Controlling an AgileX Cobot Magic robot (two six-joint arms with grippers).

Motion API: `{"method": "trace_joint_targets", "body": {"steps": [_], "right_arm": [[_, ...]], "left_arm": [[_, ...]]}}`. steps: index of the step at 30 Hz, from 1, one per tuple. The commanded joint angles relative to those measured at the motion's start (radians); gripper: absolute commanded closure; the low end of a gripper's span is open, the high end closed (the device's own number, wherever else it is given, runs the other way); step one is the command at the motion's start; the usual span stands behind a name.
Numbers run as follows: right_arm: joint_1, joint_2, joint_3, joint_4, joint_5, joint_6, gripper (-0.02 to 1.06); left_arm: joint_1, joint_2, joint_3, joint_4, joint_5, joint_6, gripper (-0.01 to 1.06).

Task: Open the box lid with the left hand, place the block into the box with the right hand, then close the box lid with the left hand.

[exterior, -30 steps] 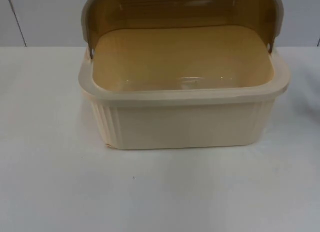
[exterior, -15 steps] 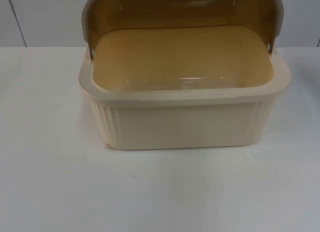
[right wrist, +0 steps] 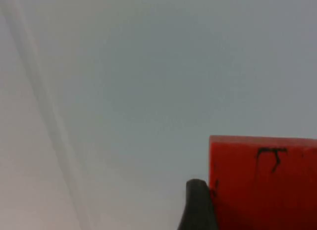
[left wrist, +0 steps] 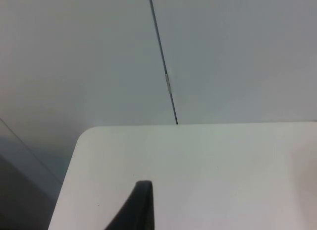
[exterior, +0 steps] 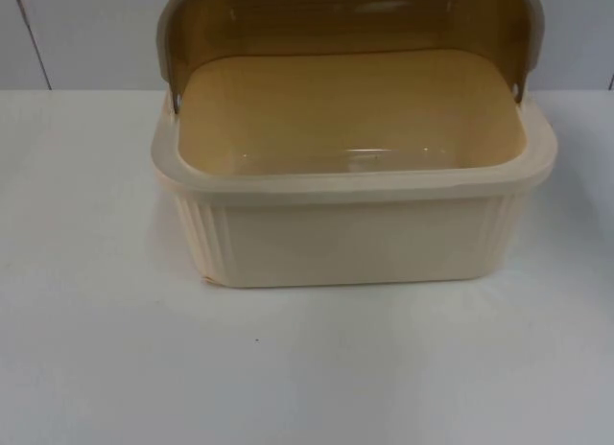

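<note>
White table top (exterior: pixel 96 368) running back to the grey partition wall (exterior: pixel 86 33), and sitting square in the middle of my top view is the cream box (exterior: pixel 350 239), ribbed front wall facing me, long side running left to right across the table. Its amber see-through lid (exterior: pixel 345 23) is already swung up and leaning back on its hinges, so the opening faces straight up and the inside looks bare as far as I can tell. So by my read the opening step is done and the drop-in is what's up next. Through the right wrist cam I've got the red block (right wrist: pixel 262 183) right up against the right gripper's (right wrist: pixel 198 205) black fingertip, with some black scribble on its face. Looks to me like the gripper has it clamped, with the grey wall behind it, so that arm seems raised rather than down at the table. Can't tell from that view exactly which way the box lies from the block. The left gripper (left wrist: pixel 141 205) is parked off over the table corner near the wall seam, just waiting; I can see one fingertip and honestly can't tell its state. What matters here: the block has to arrive over the box's open top and clear the front rim and the standing lid.
</note>
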Motion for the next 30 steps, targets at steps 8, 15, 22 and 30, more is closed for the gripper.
{"method": "trace_joint_targets", "body": {"steps": [8, 15, 22, 30], "right_arm": [[0.243, 0.015, -0.006, 0.179, -0.06, -0.209, 1.05], [0.369, 0.067, -0.002, 0.185, 0.003, -0.246, 1.05], [0.422, 0.092, 0.163, 0.267, -0.065, -0.294, 1.05], [0.422, 0.085, 0.506, 0.285, -0.307, -0.369, 1.05]], "left_arm": [[0.002, -0.001, -0.003, -0.01, -0.016, 0.0, 0.0], [0.002, -0.001, -0.003, -0.01, -0.016, 0.0, 0.0], [0.002, -0.001, -0.003, -0.01, -0.016, 0.0, 0.0], [0.002, -0.001, -0.003, -0.01, -0.016, 0.0, 0.0]]}}
